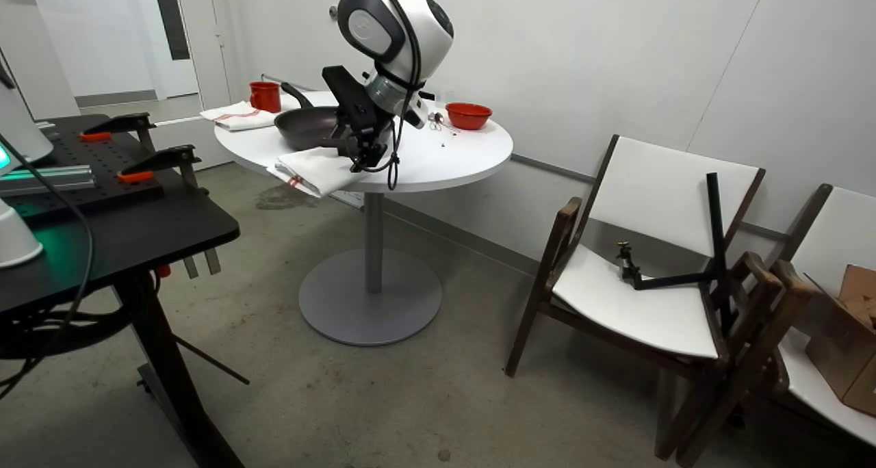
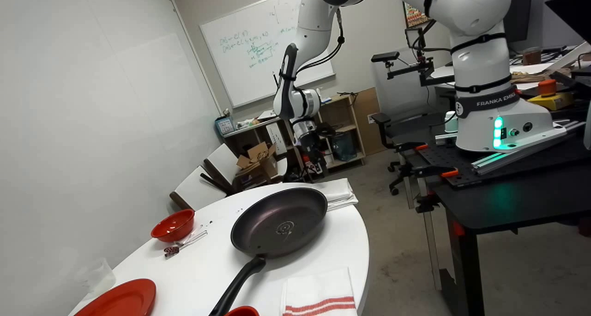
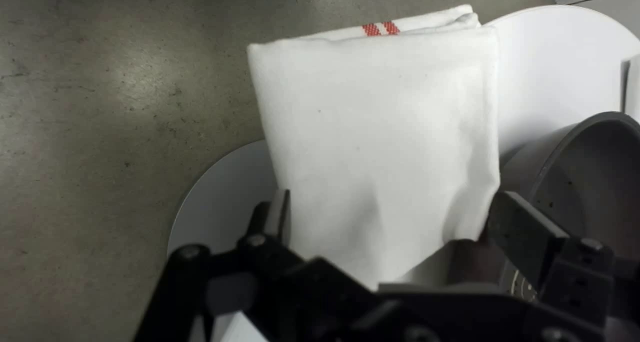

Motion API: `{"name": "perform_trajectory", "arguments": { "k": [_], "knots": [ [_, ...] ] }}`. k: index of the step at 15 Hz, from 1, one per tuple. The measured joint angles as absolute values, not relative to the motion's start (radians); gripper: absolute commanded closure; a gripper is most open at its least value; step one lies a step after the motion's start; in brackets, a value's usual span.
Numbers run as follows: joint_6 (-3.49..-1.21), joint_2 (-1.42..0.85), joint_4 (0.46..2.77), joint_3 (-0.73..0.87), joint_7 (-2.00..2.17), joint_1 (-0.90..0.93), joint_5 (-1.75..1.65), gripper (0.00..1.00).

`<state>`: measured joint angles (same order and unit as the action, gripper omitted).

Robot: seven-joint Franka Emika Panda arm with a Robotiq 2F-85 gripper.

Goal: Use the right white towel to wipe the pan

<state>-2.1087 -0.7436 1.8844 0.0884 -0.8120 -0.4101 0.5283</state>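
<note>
In an exterior view, the black two-fingered Robotiq gripper (image 1: 366,157) points downward at the near edge of the round white table (image 1: 438,158). Immediately beside it lies the folded white cloth towel (image 1: 321,172), red stripes showing at its edge, partly overhanging the tabletop. The round shallow black frying pan (image 1: 308,127) sits just behind the gripper and is partly covered by it. Beyond the pan from the gripper are a flat white towel with thin red bands (image 1: 238,118) and a red cylindrical cup (image 1: 265,97); a glossy red bowl (image 1: 468,115) stands on the gripper's opposite side. The gripper's opening cannot be read here.

In an exterior view, a flat red plate (image 2: 119,300) and the banded towel are well apart from the gripper, which hangs past the pan, near the folded towel. The pan's handle points away from it. Its opening is too dark to judge.

In the wrist view, the fingers (image 3: 522,237) are spread wide, and the folded towel spans the gap between them and extends ahead of their tips. Whether either finger touches the cloth cannot be told. The pan's wall is just beside one finger; past the other, lower down, is the grey disc-shaped table foot (image 3: 220,194).
</note>
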Motion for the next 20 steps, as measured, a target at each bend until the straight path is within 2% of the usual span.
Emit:
{"name": "perform_trajectory", "arguments": {
  "k": [14, 15, 16, 20],
  "knots": [
    [-2.097, -0.816, 1.837, 0.061, -0.793, -0.416, 0.458, 0.02],
    [-2.096, -0.817, 1.836, 0.060, -0.789, -0.416, 0.456, 0.08],
    [-2.095, -0.818, 1.835, 0.060, -0.787, -0.416, 0.454, 0.27],
    [-2.094, -0.819, 1.830, 0.059, -0.784, -0.417, 0.450, 0.56]
  ]
}}
